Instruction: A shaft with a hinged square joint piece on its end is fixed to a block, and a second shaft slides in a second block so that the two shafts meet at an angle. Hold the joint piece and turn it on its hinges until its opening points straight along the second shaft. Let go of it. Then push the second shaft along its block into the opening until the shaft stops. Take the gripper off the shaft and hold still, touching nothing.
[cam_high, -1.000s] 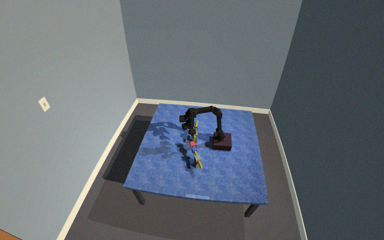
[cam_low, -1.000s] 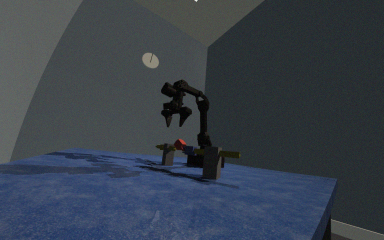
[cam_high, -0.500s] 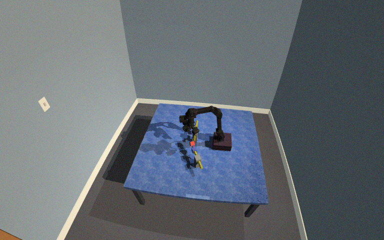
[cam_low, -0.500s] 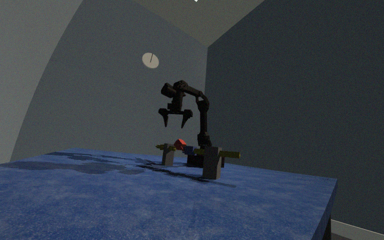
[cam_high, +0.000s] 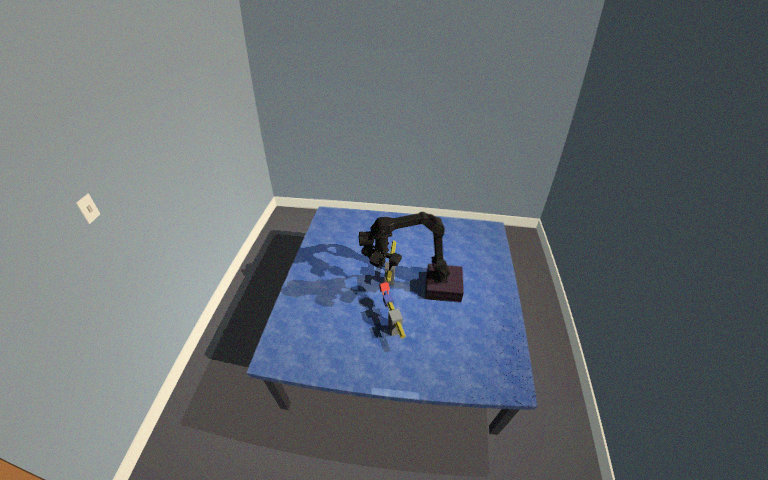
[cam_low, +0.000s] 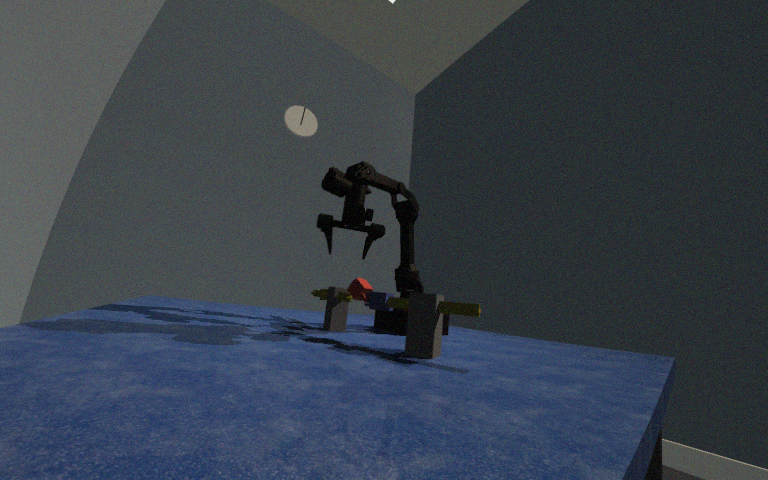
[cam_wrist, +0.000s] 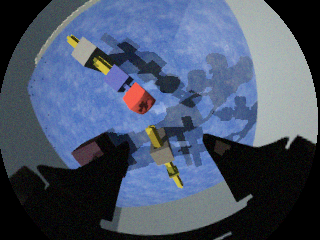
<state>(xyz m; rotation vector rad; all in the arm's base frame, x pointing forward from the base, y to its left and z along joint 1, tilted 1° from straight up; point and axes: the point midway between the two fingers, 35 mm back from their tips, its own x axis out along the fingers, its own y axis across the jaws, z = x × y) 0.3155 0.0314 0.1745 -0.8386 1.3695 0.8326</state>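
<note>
Black parallel-jaw gripper (cam_low: 348, 247): raised well above the parts, fingers (cam_low: 327, 238) spread wide, holding nothing. Red square joint piece (cam_low: 359, 287): held up off the blue mottled desk (cam_low: 226, 407), between two grey square blocks, far (cam_low: 336, 308) and near (cam_low: 423, 325). Yellow shaft (cam_low: 459, 309): runs through the far block, its tip apart from the joint piece.

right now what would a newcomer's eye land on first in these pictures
The black arm arches over the blue table, its claw spread wide and empty, hanging well above the parts. Below it, the red joint piece stands out between two grey blocks that carry yellow shafts. Jagged arm shadows fall across the table's left side.
</note>
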